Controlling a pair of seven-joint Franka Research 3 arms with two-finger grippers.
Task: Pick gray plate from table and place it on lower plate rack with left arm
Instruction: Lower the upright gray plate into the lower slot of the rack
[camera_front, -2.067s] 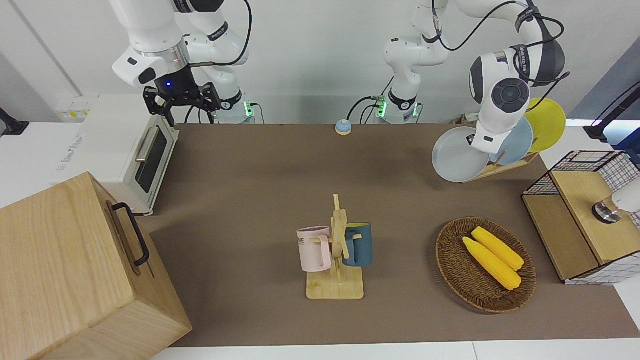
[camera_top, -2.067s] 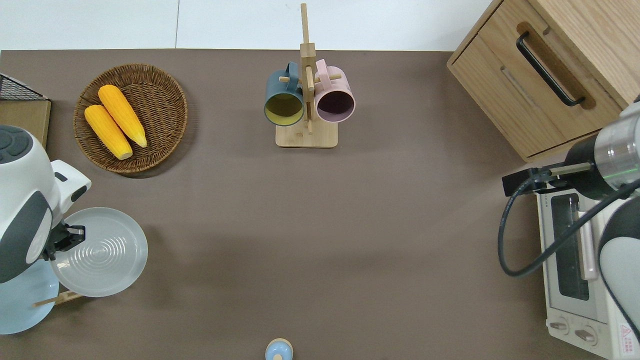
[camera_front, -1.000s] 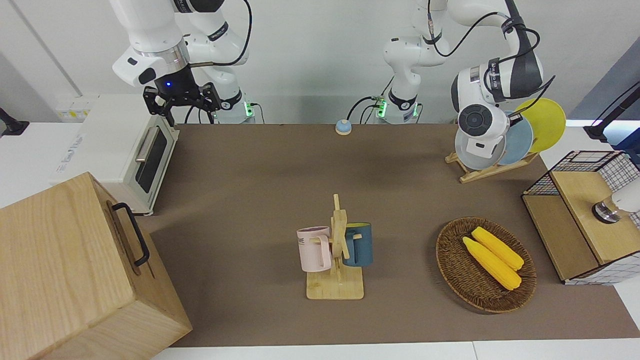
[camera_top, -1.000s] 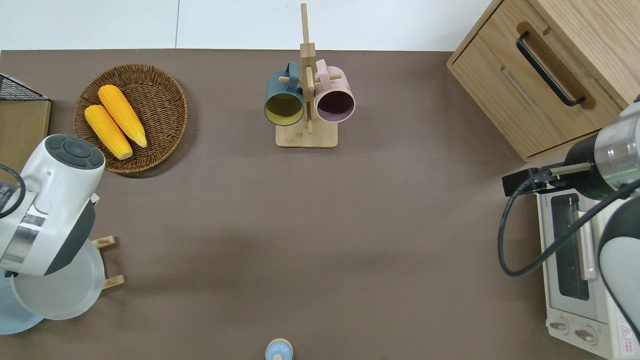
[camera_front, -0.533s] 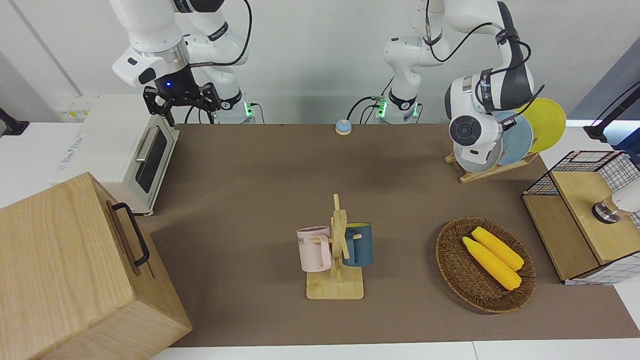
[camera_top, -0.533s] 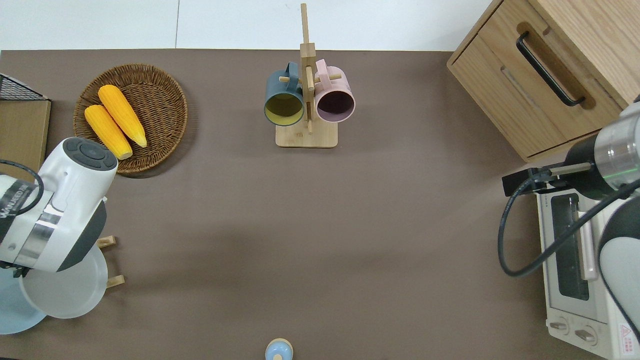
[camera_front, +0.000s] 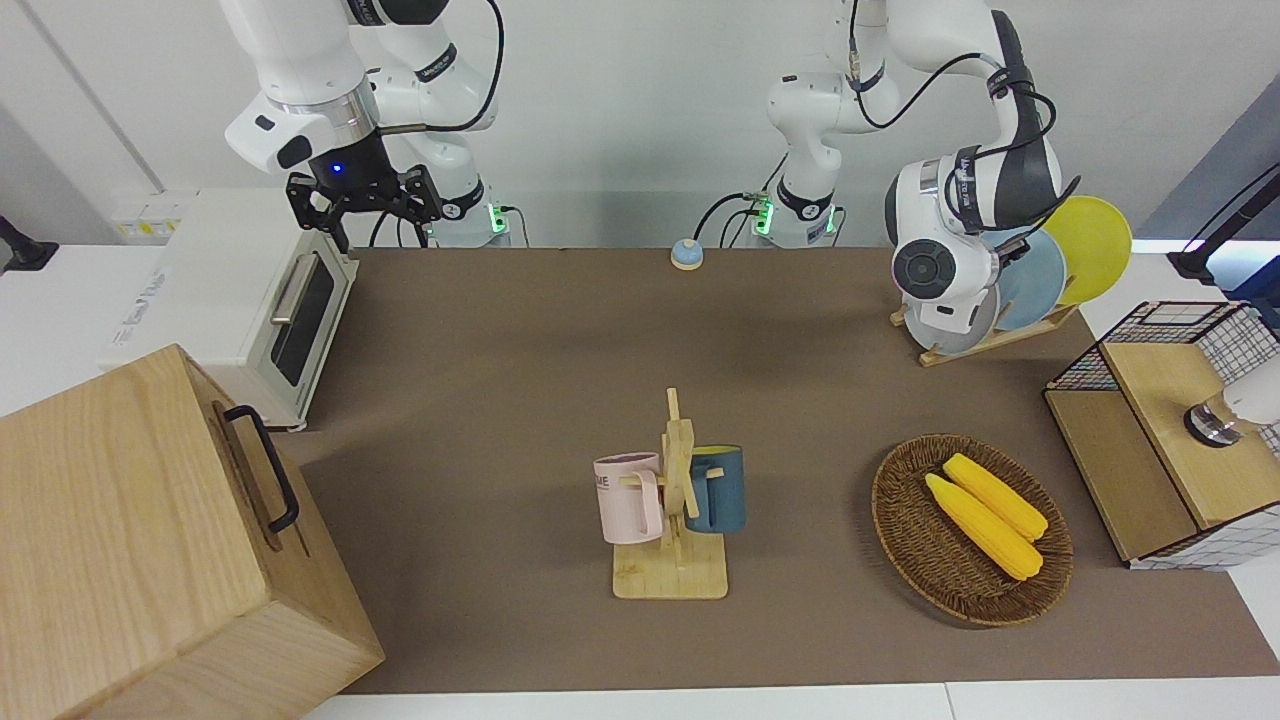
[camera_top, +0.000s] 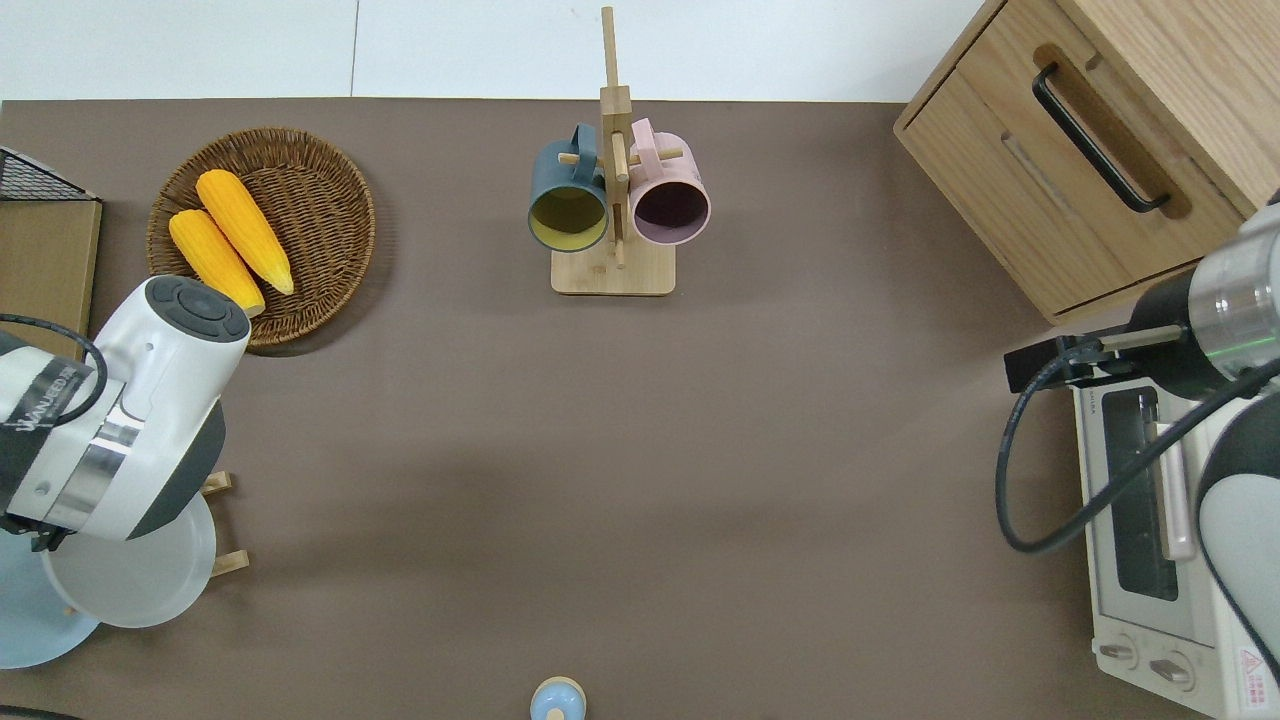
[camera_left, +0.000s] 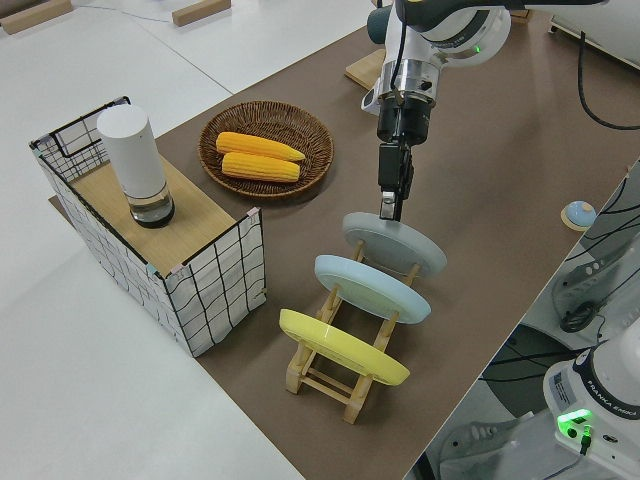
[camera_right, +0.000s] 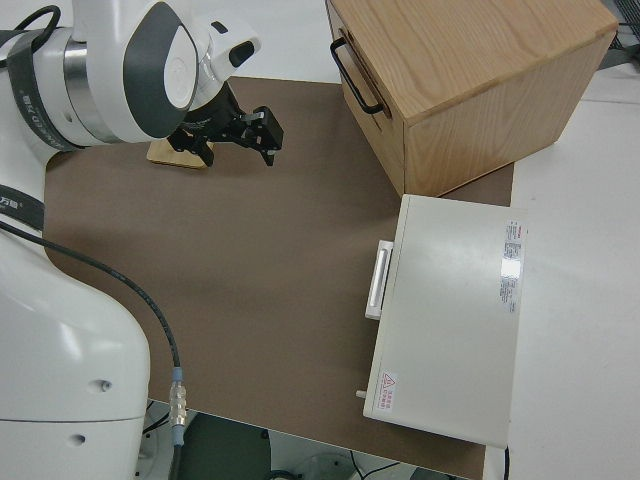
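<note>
Nearly done | table (camera_front: 520, 400): nothing left to pick | lower plate rack (camera_left: 350, 375), 8 o'clock overhead: gray plate (camera_left: 395, 245) slotted beside light blue plate (camera_left: 372, 287) | left gripper (camera_left: 390, 207) at its rim, whether it has let go: cannot tell; retreat remains | right arm parked.

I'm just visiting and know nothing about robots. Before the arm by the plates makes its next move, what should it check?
1. Pale gray round plate stands in the end slot of the slanted light-wood rack: ok.
2. Gray plate is apart from the light blue plate in the next slot: ok.
3. Left end effector sits at the gray plate's upper rim; whether it has let go: cannot tell.
4. Woven basket of corn lies apart from the rack: ok.
5. Right end effector is parked, open: ok.
</note>
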